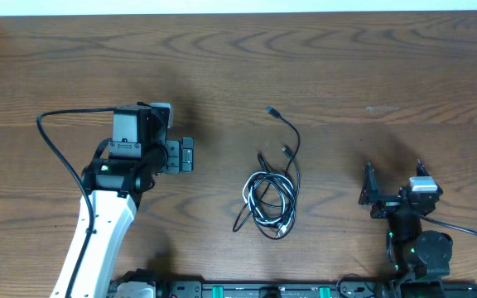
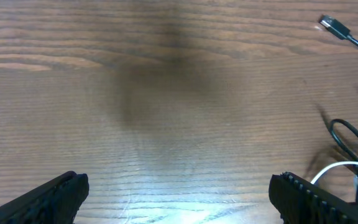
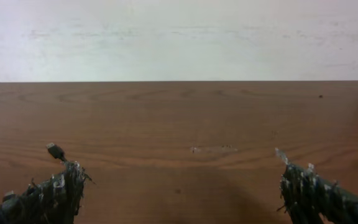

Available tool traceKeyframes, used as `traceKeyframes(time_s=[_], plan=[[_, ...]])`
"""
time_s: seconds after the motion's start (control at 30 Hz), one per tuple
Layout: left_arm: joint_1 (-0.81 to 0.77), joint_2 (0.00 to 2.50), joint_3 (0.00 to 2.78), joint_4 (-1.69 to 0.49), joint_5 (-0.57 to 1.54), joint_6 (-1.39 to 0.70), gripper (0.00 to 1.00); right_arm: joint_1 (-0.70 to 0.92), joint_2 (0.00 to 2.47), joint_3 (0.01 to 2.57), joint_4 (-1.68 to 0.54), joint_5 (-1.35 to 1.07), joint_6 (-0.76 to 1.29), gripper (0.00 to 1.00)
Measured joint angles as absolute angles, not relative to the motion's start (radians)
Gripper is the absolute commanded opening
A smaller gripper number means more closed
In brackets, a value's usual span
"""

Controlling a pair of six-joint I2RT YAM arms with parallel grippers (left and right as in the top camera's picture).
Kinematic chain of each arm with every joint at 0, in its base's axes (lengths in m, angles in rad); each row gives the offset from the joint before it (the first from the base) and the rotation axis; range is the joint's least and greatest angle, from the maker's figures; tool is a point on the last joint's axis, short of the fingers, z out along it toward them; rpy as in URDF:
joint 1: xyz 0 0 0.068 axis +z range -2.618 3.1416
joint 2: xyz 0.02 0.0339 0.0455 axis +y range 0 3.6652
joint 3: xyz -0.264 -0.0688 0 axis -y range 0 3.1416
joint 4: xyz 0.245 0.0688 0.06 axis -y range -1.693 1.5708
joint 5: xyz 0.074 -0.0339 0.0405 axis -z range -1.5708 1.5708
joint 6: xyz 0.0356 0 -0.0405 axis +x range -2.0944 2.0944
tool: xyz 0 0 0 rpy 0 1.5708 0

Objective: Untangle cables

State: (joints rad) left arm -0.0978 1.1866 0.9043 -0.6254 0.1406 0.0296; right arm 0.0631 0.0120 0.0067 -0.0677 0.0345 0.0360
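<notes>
The cables lie tangled at mid-table: a white cable [image 1: 259, 201] coiled in loops with a black cable [image 1: 291, 178] wound through it. The black one runs up to a small plug [image 1: 270, 110]. My left gripper [image 1: 179, 156] stands open to the left of the heap, apart from it. In the left wrist view that gripper [image 2: 179, 200] holds nothing; the plug [image 2: 333, 25] and the edge of the loops [image 2: 352, 138] show at the far right. My right gripper [image 1: 394, 180] is open to the right of the cables. It [image 3: 179, 186] is empty over bare wood, with the plug well off to its left.
The wooden table [image 1: 371, 74] carries nothing else. Its far edge meets a white wall [image 3: 179, 37]. A thick black arm cable [image 1: 56, 149] loops out left of the left arm. A rail with the arm bases [image 1: 247, 290] runs along the near edge.
</notes>
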Motion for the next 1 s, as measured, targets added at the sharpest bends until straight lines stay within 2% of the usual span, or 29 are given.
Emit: traceKeyframes(time_s=[0.47,1.0], plan=[[-0.163,1.187,0.904,-0.694,0.212,0.078,0.98,0.063,0.012,0.007,-0.068,0.035,0.036,0.99],[-0.366,1.187,0.904,-0.688,0.216,0.083,0.98,0.063,0.012,0.007,-0.068,0.035,0.036,0.99]])
